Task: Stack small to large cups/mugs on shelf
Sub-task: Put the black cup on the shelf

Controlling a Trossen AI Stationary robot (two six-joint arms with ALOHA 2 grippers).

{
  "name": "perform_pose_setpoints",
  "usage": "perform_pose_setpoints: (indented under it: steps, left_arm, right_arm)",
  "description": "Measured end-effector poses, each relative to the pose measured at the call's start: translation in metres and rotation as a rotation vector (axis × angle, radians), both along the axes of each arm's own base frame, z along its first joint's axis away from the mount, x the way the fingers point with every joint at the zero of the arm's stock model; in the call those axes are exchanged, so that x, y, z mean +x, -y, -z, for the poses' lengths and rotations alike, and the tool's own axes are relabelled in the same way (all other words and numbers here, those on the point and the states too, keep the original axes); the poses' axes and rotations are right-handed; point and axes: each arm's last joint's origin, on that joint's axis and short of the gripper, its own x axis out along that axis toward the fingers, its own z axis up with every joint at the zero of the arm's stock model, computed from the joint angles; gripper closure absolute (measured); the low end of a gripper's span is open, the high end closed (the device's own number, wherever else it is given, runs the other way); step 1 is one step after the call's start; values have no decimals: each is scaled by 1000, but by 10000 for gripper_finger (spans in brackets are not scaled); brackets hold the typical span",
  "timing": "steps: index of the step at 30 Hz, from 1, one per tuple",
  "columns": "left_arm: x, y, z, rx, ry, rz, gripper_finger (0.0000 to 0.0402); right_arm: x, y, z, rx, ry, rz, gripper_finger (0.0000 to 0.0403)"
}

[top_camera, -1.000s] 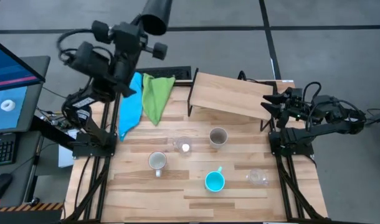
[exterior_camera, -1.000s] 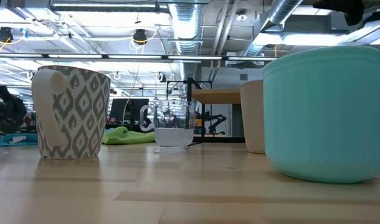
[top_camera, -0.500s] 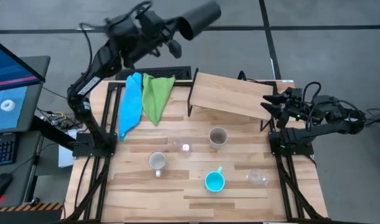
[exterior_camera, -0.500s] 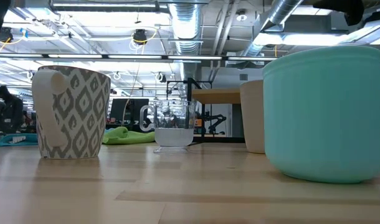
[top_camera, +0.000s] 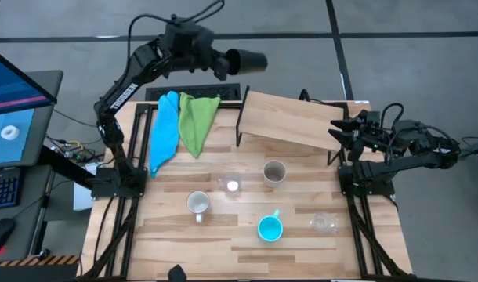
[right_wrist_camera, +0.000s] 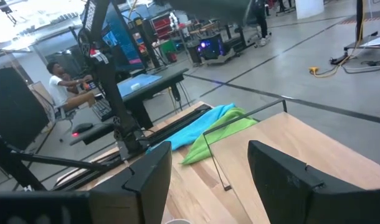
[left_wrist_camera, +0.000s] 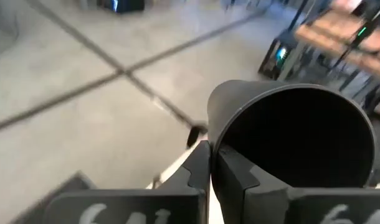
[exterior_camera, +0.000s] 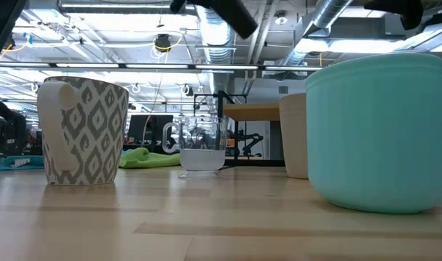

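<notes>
My left gripper is raised beyond the table's far edge, left of the shelf, and is shut on the tall black cup, which also shows at the top of the low view. The shelf stands at the far right. On the table stand the beige tumbler, the white patterned mug, the cyan mug and two clear cups. My right gripper waits open at the shelf's right end. My left gripper holds the black cup by its wall at the rim. One finger seems to lie inside the mouth and the other outside. The cup is lifted clear and lies about level, pointing toward the table's right.
A blue cloth and a green cloth lie at the far left of the table. A monitor and keyboard stand off the left edge. There is bare tabletop along the near edge.
My left gripper has swung from above the table's far left corner toward the right and then come down, carrying the black cup. The cup has turned to point toward the table's right. The other cups have stayed put.
</notes>
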Motion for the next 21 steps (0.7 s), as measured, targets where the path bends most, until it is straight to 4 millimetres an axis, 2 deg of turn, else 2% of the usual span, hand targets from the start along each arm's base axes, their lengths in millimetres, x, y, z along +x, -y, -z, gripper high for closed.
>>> perform_pose_setpoints:
  steps: [7,17,21]
  left_arm:
    - [17,0,31,-103,-170,33,401]
    - [61,15,66,-179,-264,132,401]
    - [68,18,74,-201,-295,141,401]
  right_arm:
    - [0,0,0,-1,-5,0,170]
    - [0,0,1,-1,-8,-1,170]
    - [0,0,1,-1,-9,0,170]
